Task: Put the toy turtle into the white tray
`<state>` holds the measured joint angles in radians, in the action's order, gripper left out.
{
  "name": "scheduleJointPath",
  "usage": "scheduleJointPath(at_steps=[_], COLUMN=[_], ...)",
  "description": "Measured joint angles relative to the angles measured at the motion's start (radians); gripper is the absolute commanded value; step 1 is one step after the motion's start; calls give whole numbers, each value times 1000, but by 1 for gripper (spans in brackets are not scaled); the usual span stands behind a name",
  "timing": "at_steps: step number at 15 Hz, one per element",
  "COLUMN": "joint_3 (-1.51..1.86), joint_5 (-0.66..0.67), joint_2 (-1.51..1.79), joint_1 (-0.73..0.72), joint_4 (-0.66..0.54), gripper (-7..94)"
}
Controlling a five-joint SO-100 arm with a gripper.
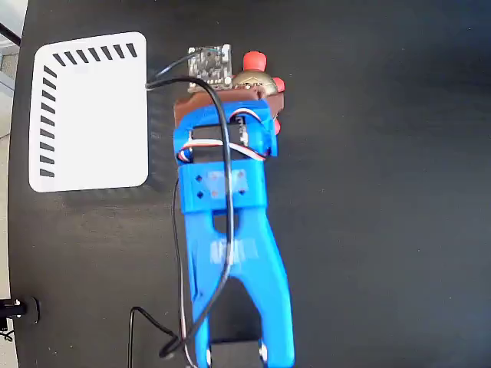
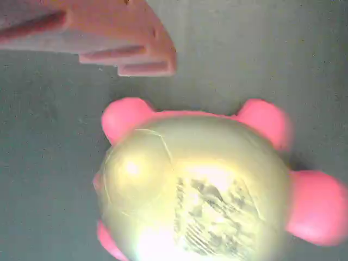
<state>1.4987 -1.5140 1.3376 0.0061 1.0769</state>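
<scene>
White tray (image 1: 88, 111) lies flat on dark table (image 1: 368, 192), well left of the gripper (image 1: 230, 96) in fixed view, nothing in it. Blue arm (image 1: 226, 222) reaches up-frame; gripper sits over toy turtle (image 1: 257, 77), w/ red head and a foot poking out past it. Wrist view: turtle (image 2: 196, 190) on table, one orange finger (image 2: 109, 41) just above it, apart. Other finger hidden; can't tell how far open or if gripping.

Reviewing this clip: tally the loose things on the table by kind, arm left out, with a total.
Turtle: 1
Tray: 1
Total: 2
</scene>
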Motion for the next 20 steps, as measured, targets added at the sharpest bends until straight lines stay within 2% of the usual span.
scheduleJointPath(at_steps=[13, 20], joint_3=[2, 35], joint_5=[-18, -6], joint_2=[-144, -199], joint_1=[57, 49], joint_4=[-115, -264], gripper=[58, 62])
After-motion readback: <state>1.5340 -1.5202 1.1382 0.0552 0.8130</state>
